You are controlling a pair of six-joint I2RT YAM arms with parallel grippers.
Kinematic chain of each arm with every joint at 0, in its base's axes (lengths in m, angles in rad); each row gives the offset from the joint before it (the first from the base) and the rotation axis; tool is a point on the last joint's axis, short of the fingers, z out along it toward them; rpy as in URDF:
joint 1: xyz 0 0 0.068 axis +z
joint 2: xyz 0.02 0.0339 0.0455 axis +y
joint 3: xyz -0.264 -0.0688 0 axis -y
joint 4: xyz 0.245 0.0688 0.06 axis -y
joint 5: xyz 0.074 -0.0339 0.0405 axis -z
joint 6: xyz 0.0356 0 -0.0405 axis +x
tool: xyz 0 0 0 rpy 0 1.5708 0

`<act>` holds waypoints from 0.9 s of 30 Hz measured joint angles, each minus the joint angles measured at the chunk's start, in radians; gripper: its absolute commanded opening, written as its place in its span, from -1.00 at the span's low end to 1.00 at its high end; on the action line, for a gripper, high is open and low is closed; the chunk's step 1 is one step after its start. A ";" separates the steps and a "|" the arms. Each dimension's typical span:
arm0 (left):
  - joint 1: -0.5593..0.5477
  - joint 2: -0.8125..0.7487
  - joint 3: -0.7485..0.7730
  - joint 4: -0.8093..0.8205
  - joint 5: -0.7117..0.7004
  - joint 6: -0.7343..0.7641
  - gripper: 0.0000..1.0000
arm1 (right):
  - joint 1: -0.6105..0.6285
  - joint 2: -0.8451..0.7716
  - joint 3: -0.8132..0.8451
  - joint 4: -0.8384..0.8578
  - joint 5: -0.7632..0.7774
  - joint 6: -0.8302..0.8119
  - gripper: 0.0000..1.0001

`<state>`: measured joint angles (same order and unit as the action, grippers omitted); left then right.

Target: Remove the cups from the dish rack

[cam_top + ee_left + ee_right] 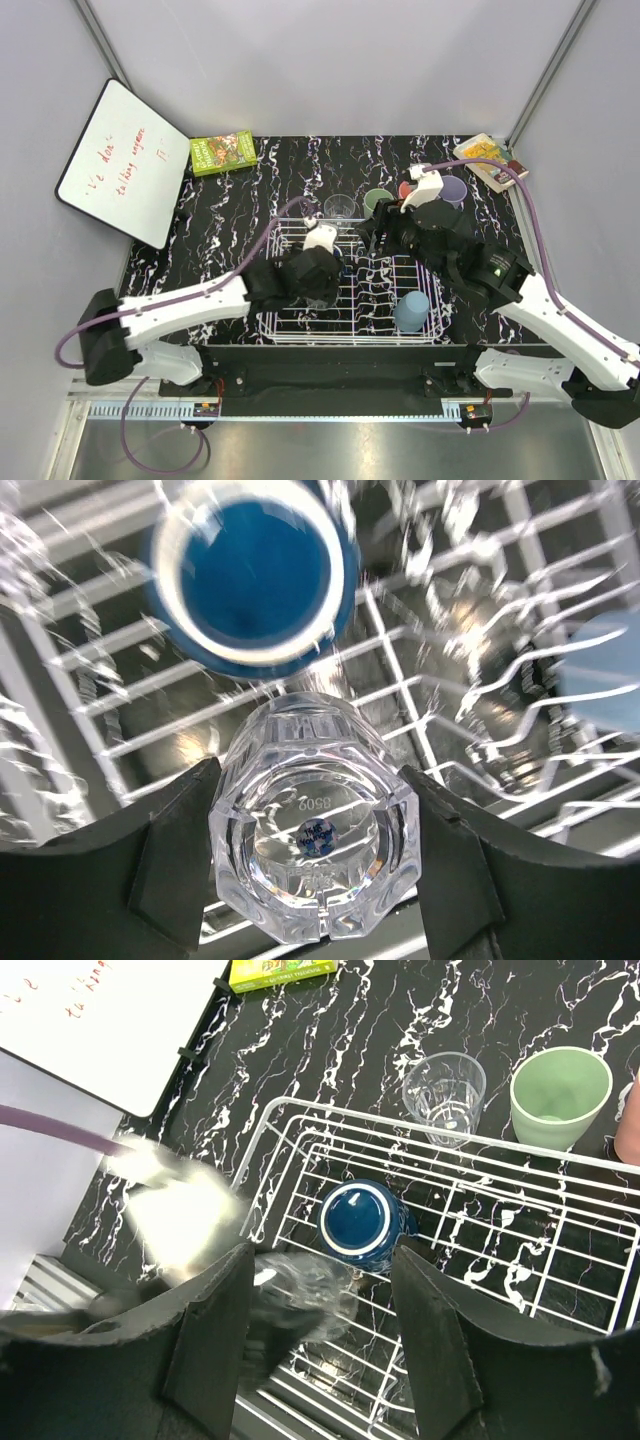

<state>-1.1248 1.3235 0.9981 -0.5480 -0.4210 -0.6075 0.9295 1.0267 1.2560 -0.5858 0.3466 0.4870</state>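
The white wire dish rack (300, 325) sits mid-table. My left gripper (310, 810) is shut on a clear faceted glass (312, 850), base toward the camera, over the rack wires; it shows in the top view (325, 262). A dark blue cup (250, 575) stands upside down in the rack just beyond it. A light blue-grey cup (411, 310) is in the rack's right part. My right gripper (320, 1260) is open and empty above the rack (372, 240). A second clear glass (443, 1095), a pale green cup (560, 1095), a salmon-pink cup (630, 1125) and a lavender cup (453, 190) stand on the table behind the rack.
A whiteboard (122, 165) leans at the far left. A green book (223, 152) lies at the back, another book (490, 160) at the back right corner. The table is black marble-patterned, with grey walls around it.
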 measured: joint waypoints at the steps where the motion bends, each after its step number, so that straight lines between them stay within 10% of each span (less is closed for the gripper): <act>1: 0.000 -0.032 0.024 -0.017 -0.017 0.010 -1.00 | 0.000 -0.003 0.000 0.000 0.000 0.000 0.29; 11: 0.032 -0.393 0.158 -0.005 -0.104 0.064 -1.00 | 0.000 -0.017 -0.023 0.058 -0.017 0.004 0.30; 27: 0.428 -0.610 -0.209 0.481 0.485 -0.116 -1.00 | 0.002 -0.078 -0.169 0.295 -0.220 0.061 0.28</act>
<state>-0.6971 0.7132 0.7895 -0.0673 0.0639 -0.7235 0.9310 0.9489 1.0866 -0.2905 0.1268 0.5480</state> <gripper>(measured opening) 0.690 0.644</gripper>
